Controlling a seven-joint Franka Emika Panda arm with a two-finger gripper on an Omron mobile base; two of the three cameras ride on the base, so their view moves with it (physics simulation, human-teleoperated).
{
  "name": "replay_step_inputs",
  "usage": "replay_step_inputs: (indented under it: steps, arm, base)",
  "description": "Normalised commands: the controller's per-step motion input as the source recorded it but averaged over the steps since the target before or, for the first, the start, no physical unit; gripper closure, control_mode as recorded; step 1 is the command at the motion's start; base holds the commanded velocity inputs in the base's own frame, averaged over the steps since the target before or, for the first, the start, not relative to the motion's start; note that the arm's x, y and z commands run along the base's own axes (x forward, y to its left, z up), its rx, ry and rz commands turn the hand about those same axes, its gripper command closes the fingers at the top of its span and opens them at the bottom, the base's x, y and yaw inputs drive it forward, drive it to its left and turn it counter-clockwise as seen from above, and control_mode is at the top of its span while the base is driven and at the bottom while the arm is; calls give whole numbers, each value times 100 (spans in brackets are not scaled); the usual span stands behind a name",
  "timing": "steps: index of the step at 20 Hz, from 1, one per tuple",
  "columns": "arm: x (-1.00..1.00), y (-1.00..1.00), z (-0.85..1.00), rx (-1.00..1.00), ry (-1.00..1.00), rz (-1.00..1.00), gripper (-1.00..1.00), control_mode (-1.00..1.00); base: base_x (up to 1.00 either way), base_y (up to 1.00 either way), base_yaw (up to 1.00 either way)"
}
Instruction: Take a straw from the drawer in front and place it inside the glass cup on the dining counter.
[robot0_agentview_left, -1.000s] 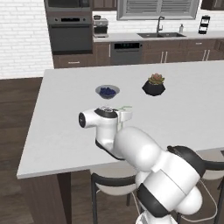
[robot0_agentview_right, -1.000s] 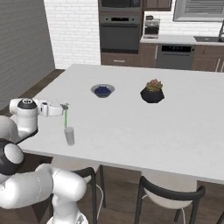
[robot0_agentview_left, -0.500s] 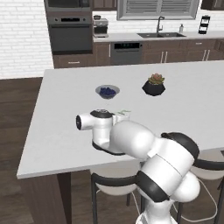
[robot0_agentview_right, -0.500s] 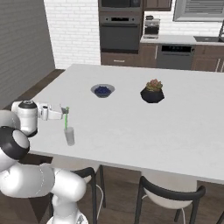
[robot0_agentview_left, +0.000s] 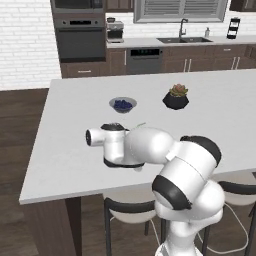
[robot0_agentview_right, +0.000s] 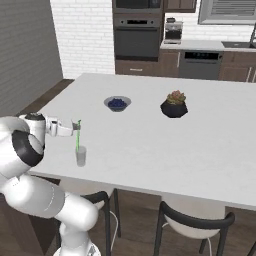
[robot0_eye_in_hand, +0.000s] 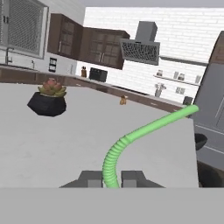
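While the gripper (robot0_agentview_right: 76, 127) pinches the straw (robot0_agentview_right: 78, 135), you have swung it upright over the glass cup (robot0_agentview_right: 81, 156). Its lower end seems to dip inside, so release looks close.

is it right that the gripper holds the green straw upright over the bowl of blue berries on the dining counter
Not quite. The gripper does hold the green straw upright, but over the glass cup, not the bowl of blue berries, which sits farther back on the dining counter. The right base view shows it.
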Motion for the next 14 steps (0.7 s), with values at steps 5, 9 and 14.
replay_step_inputs:
  steps: [5,9,14]
  arm:
    - [3,2,0,0,0,-3,100,-100]
    - [0,13,0,0,0,-2,100,-100]
    - [0,4,0,0,-1,-3,100,-100]
  base:
    - [0,0,0]
    - [0,0,0]
    - [0,0,0]
